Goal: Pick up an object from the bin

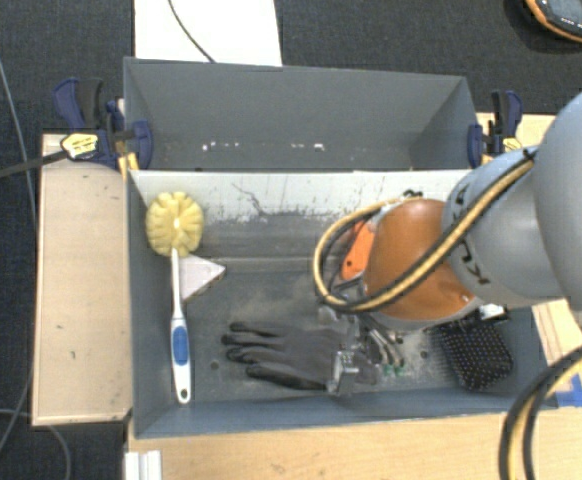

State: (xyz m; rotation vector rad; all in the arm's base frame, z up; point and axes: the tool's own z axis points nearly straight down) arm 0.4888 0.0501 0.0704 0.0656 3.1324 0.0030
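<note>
My gripper (347,360) is low in the bin's front middle, under the arm's orange cover. It is right at the wrist end of a black glove (271,353), which lies flat on the bin floor with its fingers pointing left. Whether the gripper touches the glove is hidden. A black mesh-textured object (476,354) lies just right of the gripper, near the front right corner.
A dish brush (177,278) with a yellow head, white handle and blue grip lies along the left wall. A small white triangular piece (200,276) rests beside its handle. The arm with its orange cover and cables hides the right middle of the bin.
</note>
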